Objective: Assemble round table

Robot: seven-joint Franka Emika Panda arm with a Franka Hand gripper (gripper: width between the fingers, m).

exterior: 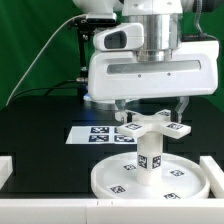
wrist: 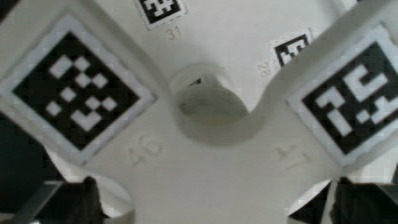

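Observation:
The round table's large rimmed disc (exterior: 110, 180) lies at the front of the black table. The short post (exterior: 149, 158) stands upright in the disc's middle. On top of the post sits the cross-shaped foot piece (exterior: 152, 126), its tagged arms spread level. My gripper (exterior: 152, 112) hangs straight above the foot piece, open, with one finger on either side of it. In the wrist view the foot piece (wrist: 205, 150) fills the picture, and the post below (wrist: 210, 100) shows between two tags. The dark fingertips (wrist: 71, 200) stand apart at the corners around my gripper (wrist: 217, 205), holding nothing.
The marker board (exterior: 92, 133) lies flat behind the disc, toward the exterior view's left. Low white walls (exterior: 5, 172) edge the table at the front left and front right (exterior: 214, 168). Cables and a green panel (exterior: 80, 45) stand at the back.

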